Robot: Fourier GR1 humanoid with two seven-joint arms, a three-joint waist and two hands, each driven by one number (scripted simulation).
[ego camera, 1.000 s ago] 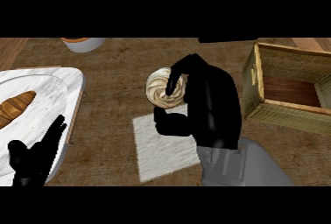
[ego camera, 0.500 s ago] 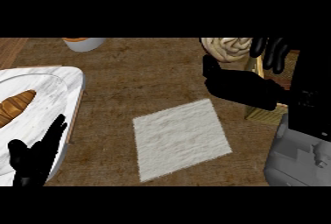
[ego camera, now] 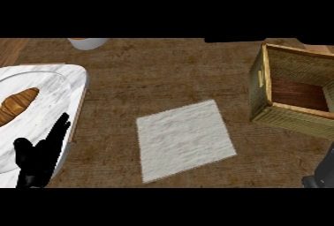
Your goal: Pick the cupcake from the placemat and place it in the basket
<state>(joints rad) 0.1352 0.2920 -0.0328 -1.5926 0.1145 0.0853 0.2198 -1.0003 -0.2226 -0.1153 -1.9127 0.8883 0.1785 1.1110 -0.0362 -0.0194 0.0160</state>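
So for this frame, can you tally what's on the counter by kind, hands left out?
Placemat: 1
Basket: 1, no cupcake visible inside
Plate: 1
Croissant: 1, on the plate
Cup: 1, cut off at the top edge
Cupcake: 0 in view
Dark object: 1, cut off at the top edge
Total: 6

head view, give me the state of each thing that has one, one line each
placemat: flat on the counter, bare
basket: upright, open top, no cupcake seen inside
croissant: lying on the plate
plate: flat, at the left edge
left hand: open, fingers up, resting lower left
right hand: only a sliver shows, lower right
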